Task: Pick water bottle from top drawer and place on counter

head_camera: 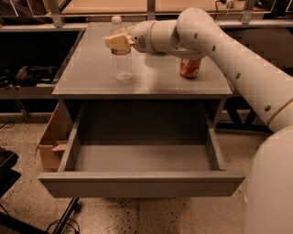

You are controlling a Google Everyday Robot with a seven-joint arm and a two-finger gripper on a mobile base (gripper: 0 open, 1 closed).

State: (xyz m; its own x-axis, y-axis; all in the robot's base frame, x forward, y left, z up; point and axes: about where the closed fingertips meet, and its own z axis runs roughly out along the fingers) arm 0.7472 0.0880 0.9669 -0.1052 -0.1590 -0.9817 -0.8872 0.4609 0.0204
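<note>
The water bottle, clear with a white cap and a label band, is held upright just over the grey counter, left of centre towards the front. My gripper reaches in from the right at label height. Its tan fingers are closed around the bottle's upper part. The top drawer is pulled fully open below the counter, and its grey floor holds nothing.
A red soda can stands on the counter to the right of the bottle, under my arm. A cardboard box sits on the floor left of the drawer. A pale wooden tabletop lies behind the counter.
</note>
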